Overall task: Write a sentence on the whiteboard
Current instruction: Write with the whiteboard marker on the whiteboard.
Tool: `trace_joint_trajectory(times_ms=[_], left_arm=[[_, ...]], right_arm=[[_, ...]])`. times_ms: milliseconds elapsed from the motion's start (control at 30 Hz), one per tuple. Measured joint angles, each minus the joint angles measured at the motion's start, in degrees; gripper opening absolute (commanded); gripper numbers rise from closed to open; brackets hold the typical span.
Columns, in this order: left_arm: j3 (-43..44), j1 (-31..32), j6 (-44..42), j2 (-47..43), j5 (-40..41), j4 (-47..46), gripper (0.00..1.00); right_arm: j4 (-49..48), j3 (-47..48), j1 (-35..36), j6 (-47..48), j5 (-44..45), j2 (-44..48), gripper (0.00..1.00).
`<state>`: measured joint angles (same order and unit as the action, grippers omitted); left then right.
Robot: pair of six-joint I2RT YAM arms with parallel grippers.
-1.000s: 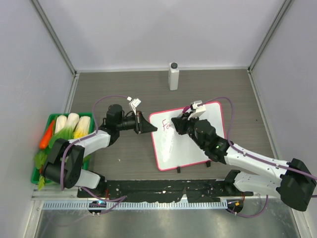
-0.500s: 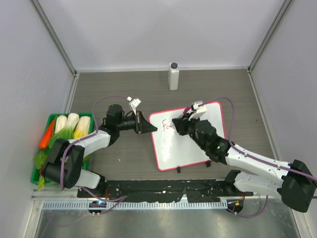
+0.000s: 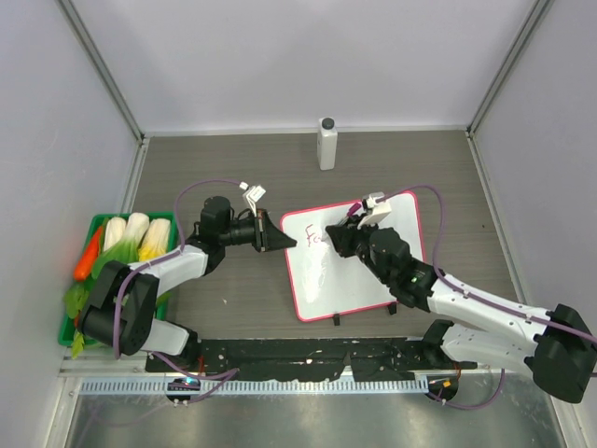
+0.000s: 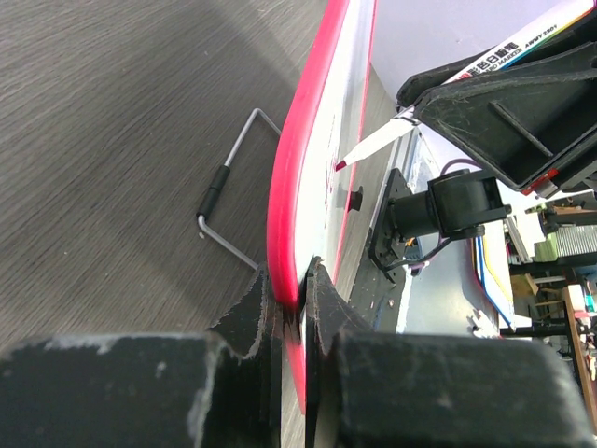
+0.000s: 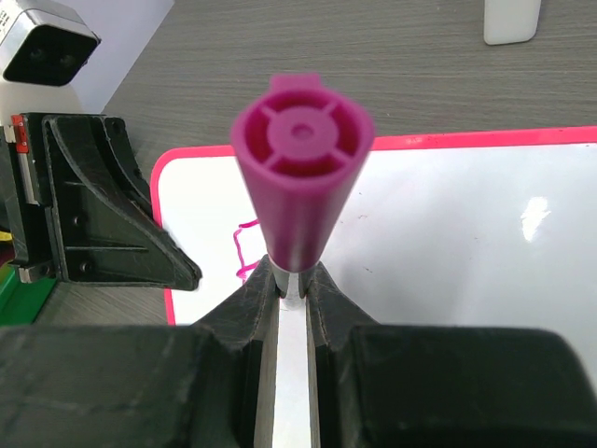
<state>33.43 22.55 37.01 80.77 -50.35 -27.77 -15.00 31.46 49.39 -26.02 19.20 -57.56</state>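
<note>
- currently: dark wood-grain table (image 3: 233,168), pale walls on three sides, both arms reaching in from the near edge.
- whiteboard (image 3: 359,280) sits on the table right of centre, turned a little so its top edge climbs to the right. pink-red frame (image 4: 294,187), rounded corners. can't tell if it lies fully flat or is propped up a bit.
- green tray (image 3: 96,218) at the far left near the wall, well apart from the board. it holds pale cabbages (image 3: 138,233), a carrot (image 3: 87,254) and some leafy greens.
- left gripper (image 3: 280,241) is at the board's top-left corner. the wrist view shows the jaws clamped on the frame edge (image 4: 291,280), one finger on each face.
- right gripper (image 3: 340,233) hangs over the upper left part of the board, jaws squeezed tight on a marker (image 5: 300,159).
- white bottle (image 3: 326,145) with a dark cap stands upright at the back wall, apart from everything else.
- marker: purple butt end points at the right wrist camera. from the left wrist view the barrel (image 4: 485,70) slants down and the tip meets the board face.
- two black clip feet (image 3: 336,319) on the board's near edge. a bent wire foot (image 4: 229,191) shows on the table in the left wrist view.
- sentence (image 3: 312,238): only a few pink strokes by the top-left corner, just beside the marker (image 5: 244,252). partly hidden by the right gripper, can't read it as words.
</note>
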Motion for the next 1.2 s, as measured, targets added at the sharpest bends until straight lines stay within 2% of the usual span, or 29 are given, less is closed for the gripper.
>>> trace_joint_trajectory(times_ms=[300, 700, 1200], left_arm=[[0.0, 0.3, -0.1, -0.4, 0.0, 0.0, 0.00], [0.0, 0.4, -0.3, -0.6, 0.1, 0.3, 0.00], [0.0, 0.5, -0.4, -0.7, 0.3, 0.5, 0.00]], right_arm=[[0.6, 0.3, -0.1, 0.5, -0.6, 2.8, 0.01], [-0.1, 1.9, -0.5, 1.5, 1.3, -0.7, 0.01], [-1.2, 1.3, -0.7, 0.6, 2.1, -0.7, 0.01]])
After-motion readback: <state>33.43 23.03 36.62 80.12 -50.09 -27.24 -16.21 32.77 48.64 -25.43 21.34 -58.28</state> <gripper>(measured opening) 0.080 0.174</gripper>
